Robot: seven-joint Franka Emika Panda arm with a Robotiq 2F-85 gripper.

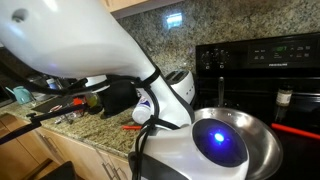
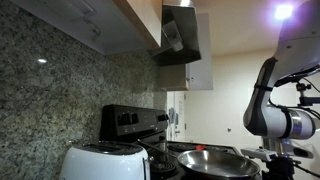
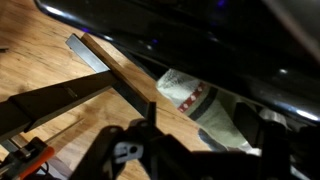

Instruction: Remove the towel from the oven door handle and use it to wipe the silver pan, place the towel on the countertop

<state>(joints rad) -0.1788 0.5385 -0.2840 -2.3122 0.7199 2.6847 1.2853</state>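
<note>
1. Shows glossy white, rounded shells along the arm [image 1: 90,40].
2. Wears black bands at the joints, seen in both exterior views.
3. Glows blue from a round light [image 1: 222,140] set in a white housing.
4. Trails a thin black cable [image 1: 139,150].
5. Ends in a matte black gripper [image 3: 135,148].
</note>
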